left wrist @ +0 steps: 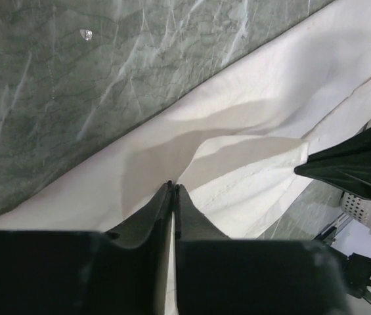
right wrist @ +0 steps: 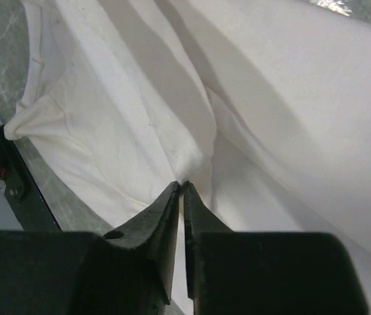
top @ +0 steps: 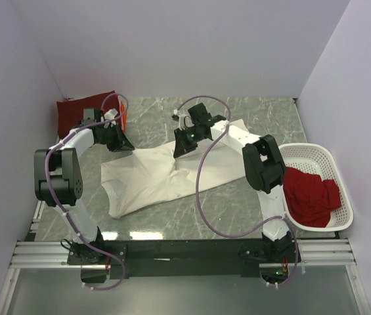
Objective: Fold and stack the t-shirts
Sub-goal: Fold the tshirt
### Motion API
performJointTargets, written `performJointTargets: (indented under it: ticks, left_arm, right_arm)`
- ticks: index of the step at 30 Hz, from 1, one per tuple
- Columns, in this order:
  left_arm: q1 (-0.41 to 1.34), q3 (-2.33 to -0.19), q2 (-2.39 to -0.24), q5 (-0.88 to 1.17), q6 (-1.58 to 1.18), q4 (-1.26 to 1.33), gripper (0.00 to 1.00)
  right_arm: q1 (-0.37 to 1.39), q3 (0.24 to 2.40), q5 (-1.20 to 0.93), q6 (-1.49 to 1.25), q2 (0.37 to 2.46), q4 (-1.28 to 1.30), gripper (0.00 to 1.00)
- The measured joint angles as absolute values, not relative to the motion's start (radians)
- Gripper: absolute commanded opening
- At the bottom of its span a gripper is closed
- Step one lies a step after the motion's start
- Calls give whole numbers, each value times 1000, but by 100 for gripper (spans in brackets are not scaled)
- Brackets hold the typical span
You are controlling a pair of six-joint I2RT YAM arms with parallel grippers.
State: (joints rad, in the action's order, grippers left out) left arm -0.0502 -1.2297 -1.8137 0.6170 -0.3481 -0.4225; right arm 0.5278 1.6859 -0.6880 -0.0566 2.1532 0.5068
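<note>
The large cream-white t-shirt [top: 162,180] lies spread and rumpled on the marble table. My left gripper [top: 125,143] is shut on its far left edge; in the left wrist view the closed fingertips [left wrist: 172,186] pinch a raised fold of the white cloth [left wrist: 270,98]. My right gripper [top: 178,150] is shut on the shirt's far middle, and the right wrist view shows a puckered tuft of cloth [right wrist: 190,161] caught at the gripper's [right wrist: 184,185] tips. A dark maroon t-shirt [top: 83,108] lies folded at the back left with an orange-pink one [top: 123,113] beside it. A bright red t-shirt [top: 310,195] sits in the basket.
The white lattice basket [top: 335,159] stands at the right edge of the table. Purple-white walls close in the back and both sides. A black rail [top: 185,251] with the arm bases runs along the near edge. The right arm's dark finger [left wrist: 359,164] shows in the left wrist view.
</note>
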Motion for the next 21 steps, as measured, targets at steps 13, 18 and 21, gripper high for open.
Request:
performJointTargets:
  ticks: [13, 18, 21]
  left_arm:
    - [-51, -1100, -1443, 395, -421, -424, 59]
    - [-49, -966, -1166, 391, -543, -439, 55]
    - [-26, -844, -1077, 392, -606, -501, 55]
  right_arm:
    - [525, 1651, -589, 211, 2059, 571, 34]
    - [523, 1376, -670, 570, 1727, 598, 56]
    - [523, 1216, -693, 836, 1521, 637, 56]
